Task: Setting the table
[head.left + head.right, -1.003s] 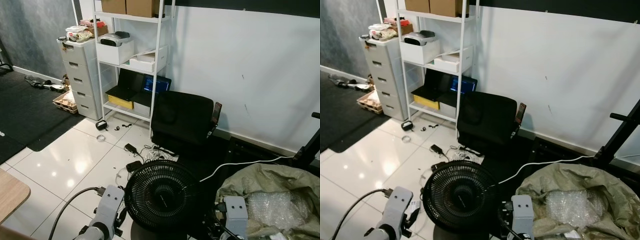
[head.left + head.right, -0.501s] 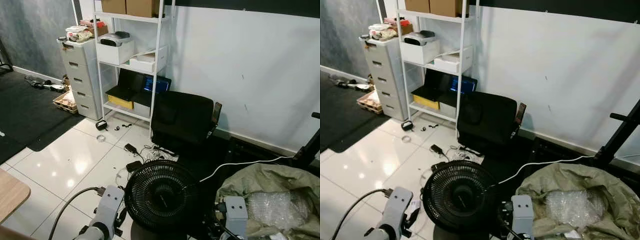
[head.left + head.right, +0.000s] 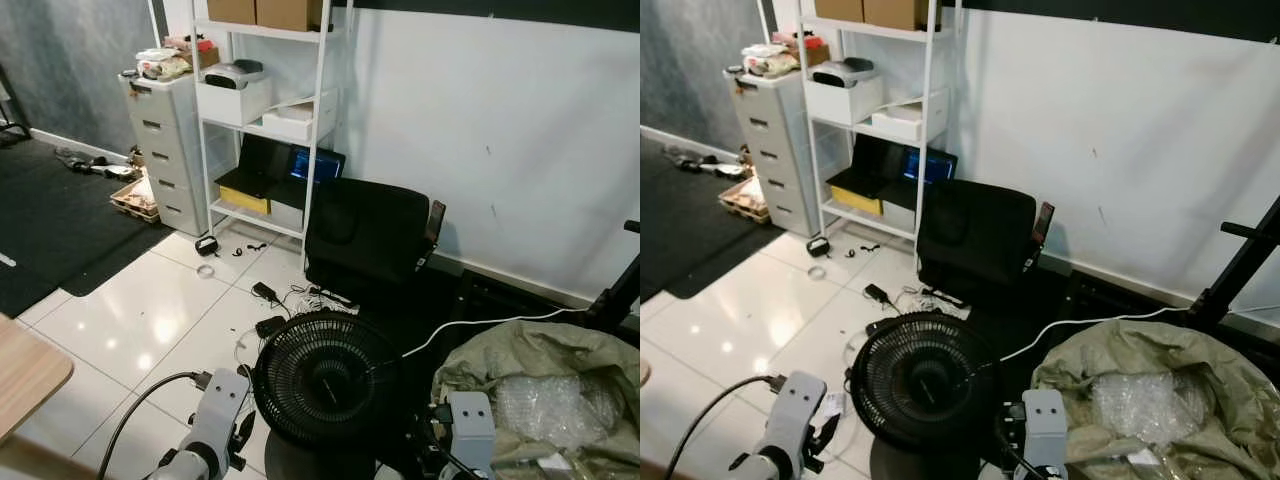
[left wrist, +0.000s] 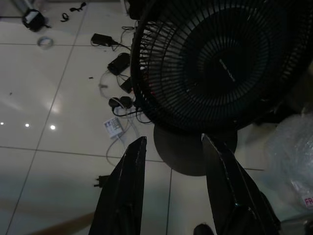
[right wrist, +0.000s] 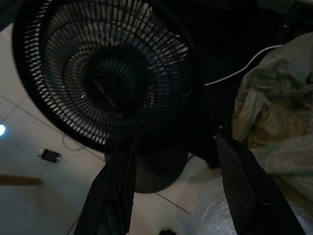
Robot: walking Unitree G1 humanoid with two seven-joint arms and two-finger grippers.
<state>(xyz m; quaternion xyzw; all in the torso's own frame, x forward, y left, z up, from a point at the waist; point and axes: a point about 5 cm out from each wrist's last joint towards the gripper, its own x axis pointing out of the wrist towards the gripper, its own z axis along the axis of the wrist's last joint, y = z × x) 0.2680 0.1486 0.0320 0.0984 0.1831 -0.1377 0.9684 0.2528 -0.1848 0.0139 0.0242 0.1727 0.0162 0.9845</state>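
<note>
I'm looking down at a black floor fan (image 3: 325, 377) standing on the white tile floor (image 3: 150, 320), right in front of me. Both arms hang low on each side of it.

Left end effector (image 4: 172, 147): fingers spread wide, nothing between them. In the left wrist view it points down at the fan's round base (image 4: 188, 147) and at some chargers & cables (image 4: 120, 73) lying on the tiles. Right end effector (image 5: 177, 142): also spread wide, holding nothing. In the right wrist view it points at the fan grille (image 5: 105, 73) and the floor under it.

A wooden tabletop (image 3: 25, 375) pokes in at my far left edge; I see just a corner w/ a bare top. No plates or cups that I can pick out from here.

To my right sits a big grey-green sack (image 3: 540, 370) w/ bubble wrap (image 3: 545, 405) inside. A white cable (image 3: 470, 328) runs across the dark stuff near it. Behind the fan there's a black office chair (image 3: 365, 235) up against the white wall (image 3: 500, 120).

Farther back on the left: a white shelf rack (image 3: 265, 110) w/ cardboard boxes (image 3: 265, 12) on top, white bins, and a laptop (image 3: 300, 172) w/ its screen lit on a low shelf. Beside the rack stands a grey drawer unit (image 3: 165, 150) w/ clutter piled on it. A black mat (image 3: 50, 225) covers the floor at far left.
</note>
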